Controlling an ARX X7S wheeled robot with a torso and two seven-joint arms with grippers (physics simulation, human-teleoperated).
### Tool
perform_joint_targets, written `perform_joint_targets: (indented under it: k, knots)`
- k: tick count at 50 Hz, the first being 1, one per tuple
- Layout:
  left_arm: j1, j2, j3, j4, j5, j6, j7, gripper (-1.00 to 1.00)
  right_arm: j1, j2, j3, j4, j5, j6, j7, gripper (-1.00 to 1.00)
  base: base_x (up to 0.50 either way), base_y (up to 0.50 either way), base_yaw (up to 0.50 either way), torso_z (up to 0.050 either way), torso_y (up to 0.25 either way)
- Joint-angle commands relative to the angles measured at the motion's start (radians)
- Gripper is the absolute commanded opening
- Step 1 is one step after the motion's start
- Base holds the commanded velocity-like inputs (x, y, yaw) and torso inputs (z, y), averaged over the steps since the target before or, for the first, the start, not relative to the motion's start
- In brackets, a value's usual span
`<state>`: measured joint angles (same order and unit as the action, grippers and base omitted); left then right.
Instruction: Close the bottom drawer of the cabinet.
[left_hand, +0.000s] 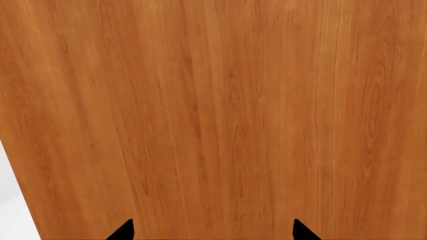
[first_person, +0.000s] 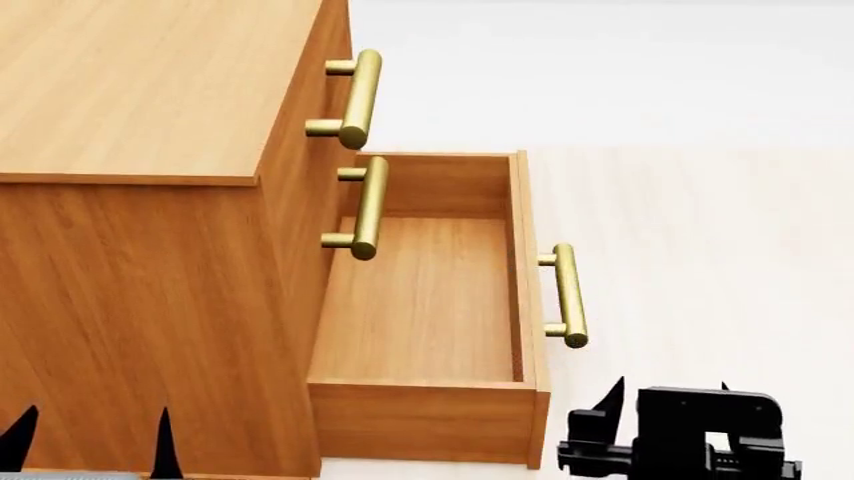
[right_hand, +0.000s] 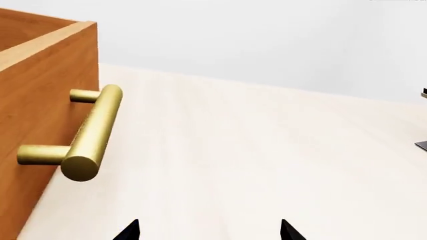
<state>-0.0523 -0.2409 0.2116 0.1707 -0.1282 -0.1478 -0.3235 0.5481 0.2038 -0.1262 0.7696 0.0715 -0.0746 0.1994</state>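
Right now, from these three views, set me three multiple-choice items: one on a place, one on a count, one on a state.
1. Where is the right gripper relative to the bottom drawer?
A. Inside the drawer box
B. Outside it, on the front-panel side, near its handle
C. On top of the cabinet

2. How many brass bar handles show in the head view?
A. Two
B. Three
C. Four

3. What is the bottom drawer's state?
A. Pulled out, inside empty
B. Fully shut
C. Pulled out, full of objects

Answers:
1 B, the gripper sits past the front panel, apart from the handle.
2 B, one per drawer front.
3 A, bare wood floor shows inside the extended box.
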Motion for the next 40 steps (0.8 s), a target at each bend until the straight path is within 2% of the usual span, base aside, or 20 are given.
perform_joint_targets:
  k: [1, 14, 18, 21, 24, 34, 40]
  knots:
    - [-0.001, 0.002, -0.012, -0.01, -0.012, 0.02, 0.009, 1.0, 0.016, -0.027, -0.018, 0.046, -0.013, -0.042, -0.02, 1.0, 0.0, 0.0, 0.0, 0.0, 0.0]
    - [-0.005, -0.003, -0.006, -0.01, -0.012, 0.018, 0.0, 1.0, -0.002, -0.047, -0.051, 0.027, -0.022, -0.073, -0.038, 1.0, 0.0, 0.0, 0.0, 0.0, 0.0]
    - [-0.006, -0.003, -0.004, -0.014, -0.012, 0.021, -0.002, 1.0, -0.036, -0.048, -0.062, -0.055, -0.023, -0.037, -0.043, 1.0, 0.0, 0.0, 0.0, 0.0, 0.0]
    - [-0.006, -0.004, -0.001, -0.014, -0.011, 0.023, -0.004, 1.0, -0.026, -0.054, -0.071, -0.008, -0.027, -0.081, -0.048, 1.0, 0.0, 0.0, 0.0, 0.0, 0.0]
    - [-0.006, -0.006, -0.001, -0.01, -0.012, 0.021, -0.006, 1.0, -0.05, -0.052, -0.077, -0.074, -0.026, -0.047, -0.051, 1.0, 0.0, 0.0, 0.0, 0.0, 0.0]
    - [-0.005, -0.009, 0.005, -0.006, -0.011, 0.017, -0.012, 1.0, -0.069, -0.056, -0.103, -0.104, -0.03, -0.063, -0.068, 1.0, 0.0, 0.0, 0.0, 0.0, 0.0]
    - [-0.003, -0.011, 0.009, -0.004, -0.012, 0.018, -0.016, 1.0, -0.102, -0.053, -0.134, -0.225, -0.044, -0.003, -0.081, 1.0, 0.0, 0.0, 0.0, 0.0, 0.0]
